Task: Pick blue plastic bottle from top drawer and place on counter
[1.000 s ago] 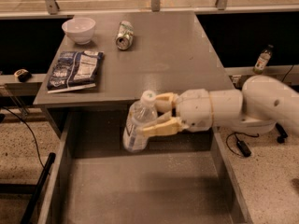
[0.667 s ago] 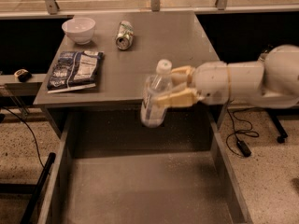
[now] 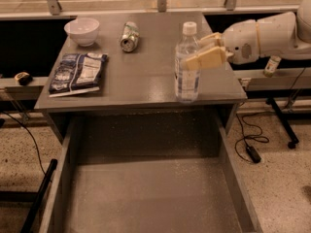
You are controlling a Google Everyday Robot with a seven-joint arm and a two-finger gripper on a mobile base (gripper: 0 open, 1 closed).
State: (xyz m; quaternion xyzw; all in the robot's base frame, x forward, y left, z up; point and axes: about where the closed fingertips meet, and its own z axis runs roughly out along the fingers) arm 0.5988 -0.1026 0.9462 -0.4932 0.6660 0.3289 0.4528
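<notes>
The blue plastic bottle (image 3: 186,67), clear with a white cap, stands upright at the front right of the counter (image 3: 141,79); I cannot tell if its base touches the surface. My gripper (image 3: 195,50) reaches in from the right at the bottle's shoulder, its cream fingers (image 3: 206,60) closed around it. The top drawer (image 3: 150,193) is pulled open below the counter's front edge and holds nothing.
On the counter are a white bowl (image 3: 81,30) at the back left, a crushed can (image 3: 129,36) lying at the back middle, and a dark snack bag (image 3: 77,73) at the left. A small dark bottle (image 3: 271,66) sits on a ledge at the right. A cable (image 3: 250,144) lies on the floor at the right.
The gripper has lifted the bottle from over the drawer, up and to the right, and now holds it upright at the counter's front right.
</notes>
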